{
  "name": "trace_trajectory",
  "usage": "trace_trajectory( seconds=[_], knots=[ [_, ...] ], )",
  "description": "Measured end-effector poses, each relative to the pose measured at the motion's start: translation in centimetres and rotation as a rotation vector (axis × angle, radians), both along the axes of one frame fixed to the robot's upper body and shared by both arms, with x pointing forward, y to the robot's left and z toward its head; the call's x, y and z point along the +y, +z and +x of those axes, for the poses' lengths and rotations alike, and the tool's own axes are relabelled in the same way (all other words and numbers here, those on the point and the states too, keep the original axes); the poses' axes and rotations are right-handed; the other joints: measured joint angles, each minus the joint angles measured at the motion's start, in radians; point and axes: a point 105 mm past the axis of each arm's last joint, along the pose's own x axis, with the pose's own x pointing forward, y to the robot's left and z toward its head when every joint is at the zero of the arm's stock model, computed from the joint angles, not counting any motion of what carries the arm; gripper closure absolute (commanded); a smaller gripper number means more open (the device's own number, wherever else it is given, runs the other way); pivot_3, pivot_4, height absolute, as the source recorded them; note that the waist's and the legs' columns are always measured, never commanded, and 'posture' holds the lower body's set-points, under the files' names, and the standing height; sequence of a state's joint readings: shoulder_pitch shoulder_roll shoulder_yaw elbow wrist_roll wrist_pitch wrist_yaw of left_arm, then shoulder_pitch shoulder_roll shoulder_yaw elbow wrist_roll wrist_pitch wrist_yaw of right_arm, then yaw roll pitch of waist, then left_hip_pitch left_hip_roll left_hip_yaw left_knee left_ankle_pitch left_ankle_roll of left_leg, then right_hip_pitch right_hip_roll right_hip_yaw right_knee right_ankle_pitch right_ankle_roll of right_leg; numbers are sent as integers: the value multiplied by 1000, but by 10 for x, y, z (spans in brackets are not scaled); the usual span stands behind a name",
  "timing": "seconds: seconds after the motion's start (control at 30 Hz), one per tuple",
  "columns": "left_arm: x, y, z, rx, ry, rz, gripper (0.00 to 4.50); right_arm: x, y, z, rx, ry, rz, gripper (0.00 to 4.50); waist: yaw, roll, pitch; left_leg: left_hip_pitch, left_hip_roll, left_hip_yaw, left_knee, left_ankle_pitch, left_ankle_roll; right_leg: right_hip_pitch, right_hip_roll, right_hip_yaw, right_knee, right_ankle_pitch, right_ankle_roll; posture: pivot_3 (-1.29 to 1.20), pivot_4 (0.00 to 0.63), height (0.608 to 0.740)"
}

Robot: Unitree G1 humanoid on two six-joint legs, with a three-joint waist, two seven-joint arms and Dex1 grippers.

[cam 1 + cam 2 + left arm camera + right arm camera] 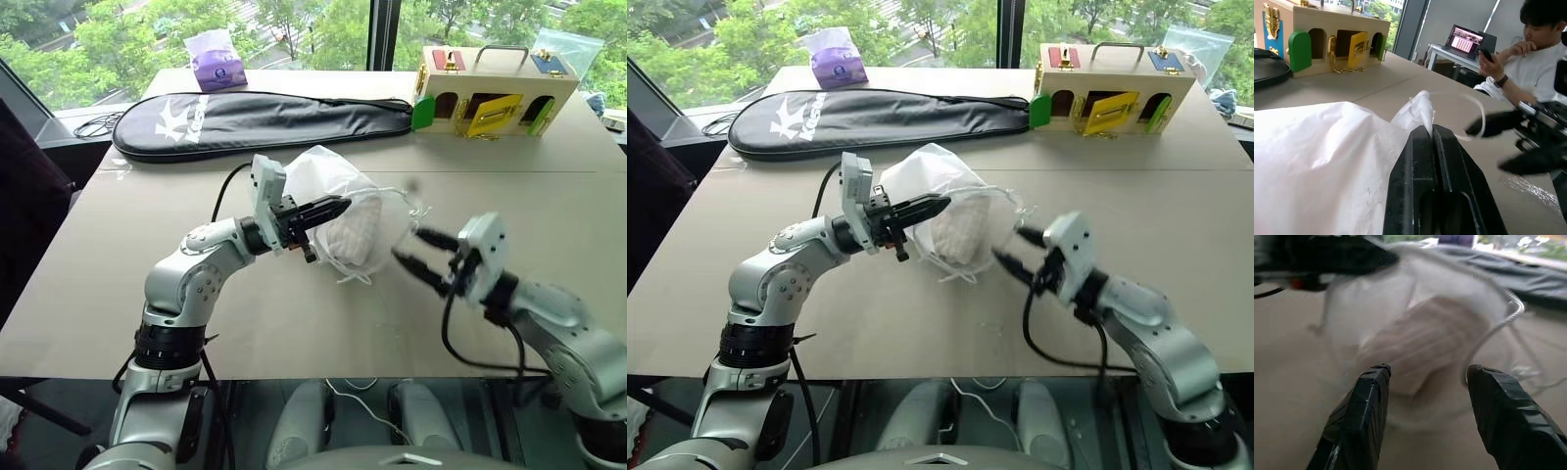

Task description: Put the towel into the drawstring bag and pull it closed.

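Left tool [328, 210]: jaws pressed together on a fold of the drawstring bag [338, 191] near its mouth, holding that edge up off the desk [294, 313].
Right tool [423, 255]: jaws apart and empty, pointing at the bag's mouth from just beside it, touching the cord but not the cloth.
Towel [355, 235]: already inside the bag, seen through the thin fabric right in front of the right tool and just under the left tool's tips.
Cord [416, 208]: a thin white loop stands out from the mouth, between the two tools, nearer the right one.
Step in hand: likely catching the cord to draw the mouth shut.
How to do it well: keep the left tool's pinch firm as an anchor; close the right tool on the cord alone, not on the fabric; pull away from the left tool in a steady line so the mouth gathers without dragging the towel out.
Risk: the cord is thin and slack and may slip the jaws.
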State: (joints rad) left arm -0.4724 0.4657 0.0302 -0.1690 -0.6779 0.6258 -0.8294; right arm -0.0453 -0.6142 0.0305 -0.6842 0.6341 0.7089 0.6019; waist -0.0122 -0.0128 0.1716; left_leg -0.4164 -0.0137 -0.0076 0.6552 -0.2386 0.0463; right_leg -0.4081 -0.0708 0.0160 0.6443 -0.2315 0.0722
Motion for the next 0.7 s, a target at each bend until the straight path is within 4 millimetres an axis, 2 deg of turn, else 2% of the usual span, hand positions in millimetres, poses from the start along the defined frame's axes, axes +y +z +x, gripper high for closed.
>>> trace_trajectory(
  seconds=[0.07, 0.13, 0.2, 0.27, 0.33, 0.4, 0.47, 0.53, 0.63, 0.7],
  knots=[
    [0, -1, 1, 2, 4, 3, 4500, -2, -1, -10, 57, 68, -11, 1785, -3, 0, 0, 1, 1, 0, 0, 0, 0, 1, 1, 0, 0, 0, 0, 0, 150, 740],
    [0, -1, 1, 2, 5, 4, 4500, -8, 2, -9, 65, 68, -2, 1785, -2, 0, 0, 2, 1, 0, 1, 0, 0, 1, 1, 0, 1, 0, 0, 0, 150, 740],
    [0, -1, 1, 2, 6, 5, 4500, -25, 7, 12, 46, -48, 58, 1785, -2, -1, -1, 2, 1, -1, 4, 0, 0, 2, 2, 0, 1, 0, 0, 0, 150, 740],
    [1, -2, 1, 3, 8, 6, 4500, -56, 8, 40, 12, -221, 73, 1785, 1, -1, -1, 1, 0, 0, 7, 0, 0, 2, 1, 1, 2, 0, 0, 0, 150, 740],
    [2, -2, 1, 4, 9, 7, 4500, -81, 7, 59, -23, -346, 50, 1785, 1, -1, -1, 0, 0, 1, 8, 0, 1, 3, 1, 1, 2, 0, 0, 0, 150, 740],
    [2, -2, 1, 4, 11, 9, 4500, -92, 8, 73, -67, -417, 34, 1785, 1, -1, 0, 0, 0, 0, 8, 0, 0, 2, 1, 0, 2, 0, 0, 0, 150, 740],
    [2, -3, 1, 5, 10, 9, 4500, -89, 12, 80, -98, -417, 51, 1785, -1, -1, 0, 1, 1, 0, 8, 0, 0, 2, 1, 0, 5, 0, 0, 0, 150, 740],
    [1, -2, 1, 4, 9, 8, 4500, -77, 17, 85, -121, -388, 76, 1785, -3, 0, 0, 1, 1, 1, 8, 0, 0, 1, 1, 1, 8, 0, 0, 0, 150, 740],
    [1, -2, 2, 3, 11, 11, 4500, -48, 21, 87, -125, -296, 116, 1785, -2, 0, 0, 1, 1, 0, 8, 0, 0, 0, 1, 1, 9, 0, 0, 0, 150, 740],
    [1, -2, 2, 2, 13, 13, 4500, -38, 21, 88, -119, -259, 121, 1785, -1, 0, 0, 0, 1, 0, 9, 0, 0, 0, 1, 1, 9, 0, 0, 0, 150, 740]
  ],
)
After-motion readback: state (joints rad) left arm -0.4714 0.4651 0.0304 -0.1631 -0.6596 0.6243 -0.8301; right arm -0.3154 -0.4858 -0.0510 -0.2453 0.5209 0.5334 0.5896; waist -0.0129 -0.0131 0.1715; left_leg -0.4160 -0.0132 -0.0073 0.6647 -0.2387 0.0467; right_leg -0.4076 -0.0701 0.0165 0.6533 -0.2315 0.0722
